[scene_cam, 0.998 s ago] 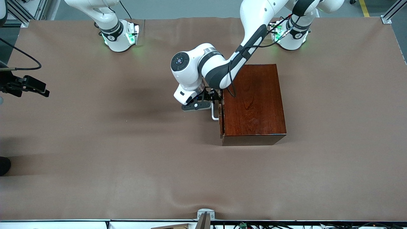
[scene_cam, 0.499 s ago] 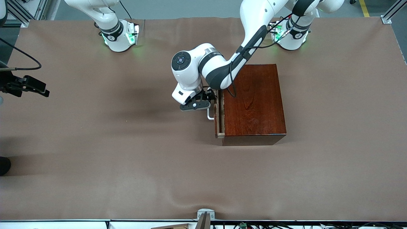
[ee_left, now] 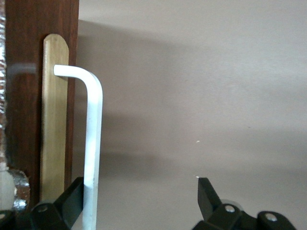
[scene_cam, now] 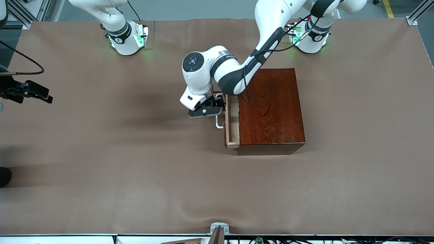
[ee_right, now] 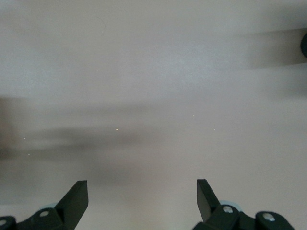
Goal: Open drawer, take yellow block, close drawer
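The mahogany box stands at mid-table, and its drawer is pulled out a short way toward the right arm's end, showing a narrow strip of pale wood. My left gripper is at the white handle, in front of the drawer. In the left wrist view the gripper is open, with the handle bar lying against the inner face of one finger before the dark drawer front. The yellow block is hidden. My right gripper waits open over bare cloth near the table's edge.
Brown cloth covers the table, with shallow wrinkles near the front camera. Both arm bases stand along the edge farthest from that camera. A metal bracket sits at the nearest edge.
The drawer has slid out from nearly shut toward the right arm's end, and the left gripper moved with the handle. The right arm has not moved.
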Controlling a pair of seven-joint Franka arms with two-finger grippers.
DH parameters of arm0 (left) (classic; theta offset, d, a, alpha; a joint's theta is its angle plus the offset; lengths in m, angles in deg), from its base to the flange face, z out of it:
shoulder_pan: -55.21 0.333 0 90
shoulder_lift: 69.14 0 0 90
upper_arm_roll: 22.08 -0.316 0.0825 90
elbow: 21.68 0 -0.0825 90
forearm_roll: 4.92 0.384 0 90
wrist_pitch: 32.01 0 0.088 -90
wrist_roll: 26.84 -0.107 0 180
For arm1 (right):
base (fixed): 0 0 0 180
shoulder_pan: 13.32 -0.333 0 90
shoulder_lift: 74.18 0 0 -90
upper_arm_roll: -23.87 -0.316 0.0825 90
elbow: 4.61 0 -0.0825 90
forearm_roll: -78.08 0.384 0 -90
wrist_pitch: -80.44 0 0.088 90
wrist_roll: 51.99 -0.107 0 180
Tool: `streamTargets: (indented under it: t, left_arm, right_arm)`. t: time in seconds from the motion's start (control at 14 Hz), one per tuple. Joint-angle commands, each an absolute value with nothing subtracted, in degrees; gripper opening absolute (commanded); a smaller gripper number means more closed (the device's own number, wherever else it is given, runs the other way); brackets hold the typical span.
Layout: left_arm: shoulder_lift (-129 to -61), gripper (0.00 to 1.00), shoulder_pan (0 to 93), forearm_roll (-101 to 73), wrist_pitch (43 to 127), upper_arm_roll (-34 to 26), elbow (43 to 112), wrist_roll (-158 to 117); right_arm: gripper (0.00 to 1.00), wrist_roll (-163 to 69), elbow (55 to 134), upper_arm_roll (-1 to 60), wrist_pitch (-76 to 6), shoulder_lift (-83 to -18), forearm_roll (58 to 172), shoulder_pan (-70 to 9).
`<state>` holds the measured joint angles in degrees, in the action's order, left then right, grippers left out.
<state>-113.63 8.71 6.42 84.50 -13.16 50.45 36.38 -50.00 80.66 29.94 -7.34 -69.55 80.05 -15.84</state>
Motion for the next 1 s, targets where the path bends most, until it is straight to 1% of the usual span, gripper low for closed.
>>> streamTargets:
  t: [0.0,0.93]
  left_arm:
    - [-115.72,1.00,7.58,5.19,88.48,-12.94,47.75,37.41]
    - [-116.68,1.00,6.87,5.19,100.52,-12.85,47.49,40.57]
  right_arm:
    - [1.00,-49.80,81.53,29.67,-7.45,-71.01,79.31,-15.69]
    - [1.00,-49.80,81.44,29.67,-7.45,-71.01,79.31,-15.69]
